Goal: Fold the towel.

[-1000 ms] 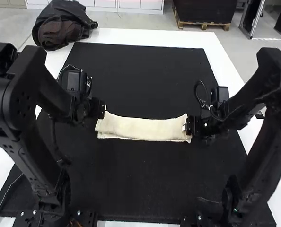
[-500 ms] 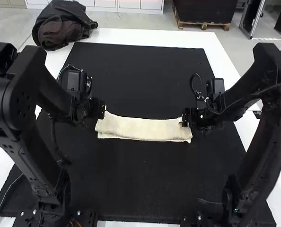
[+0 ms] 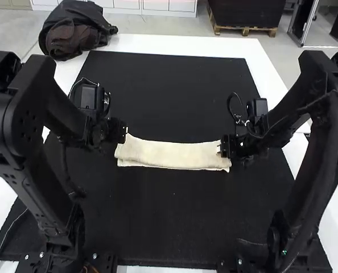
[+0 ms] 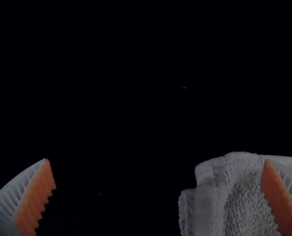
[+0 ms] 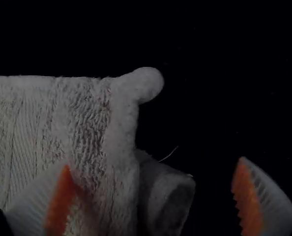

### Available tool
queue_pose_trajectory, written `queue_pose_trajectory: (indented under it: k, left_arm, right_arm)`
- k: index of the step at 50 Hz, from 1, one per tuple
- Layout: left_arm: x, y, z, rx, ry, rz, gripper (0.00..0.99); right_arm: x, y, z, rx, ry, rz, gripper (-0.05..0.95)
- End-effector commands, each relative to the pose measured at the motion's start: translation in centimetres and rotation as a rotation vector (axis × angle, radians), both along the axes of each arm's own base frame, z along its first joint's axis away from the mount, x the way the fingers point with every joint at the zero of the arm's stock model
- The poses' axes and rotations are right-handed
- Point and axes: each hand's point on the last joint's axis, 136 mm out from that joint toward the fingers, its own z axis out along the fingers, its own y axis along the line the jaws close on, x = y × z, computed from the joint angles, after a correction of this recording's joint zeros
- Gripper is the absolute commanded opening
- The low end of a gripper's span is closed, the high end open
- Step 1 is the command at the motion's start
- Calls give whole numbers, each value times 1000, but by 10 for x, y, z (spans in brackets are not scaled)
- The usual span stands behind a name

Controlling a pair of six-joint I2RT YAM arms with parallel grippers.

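Black mat (image 3: pixel 174 227); fuzzy folded towel (image 3: pixel 172 155); left end effector (image 3: pixel 124 131), right end effector (image 3: pixel 221 147): jaws apart.

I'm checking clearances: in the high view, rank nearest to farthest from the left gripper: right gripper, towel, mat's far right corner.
1. Towel, left end close by.
2. Right gripper, at the towel's right end.
3. Mat's far right corner.
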Motion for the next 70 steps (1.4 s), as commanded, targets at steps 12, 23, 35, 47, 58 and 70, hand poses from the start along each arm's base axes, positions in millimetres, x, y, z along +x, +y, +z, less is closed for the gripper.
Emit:
queue_pose_trajectory:
  k: [12, 23, 35, 47, 58, 70]
  left_arm:
    - [9, 17, 17, -2, -50, 57, 972]
    - [9, 17, 18, 0, -50, 58, 972]
    - [10, 20, 19, 8, -55, 73, 972]
    - [9, 23, 18, 22, -48, 85, 972]
    - [8, 26, 17, 38, -45, 95, 972]
    - [8, 28, 18, 46, -48, 104, 972]
  right_arm:
    - [-12, 12, -4, 88, 74, 58, -28]
    - [4, -7, 42, 99, 9, -3, -28]
    - [1, 0, 66, 128, 21, 4, -28]
    - [-2, 36, 78, 155, 49, 62, -28]
    - [-14, 87, 88, 186, 84, 139, -28]
    - [-21, 144, 101, 233, 104, 215, -28]
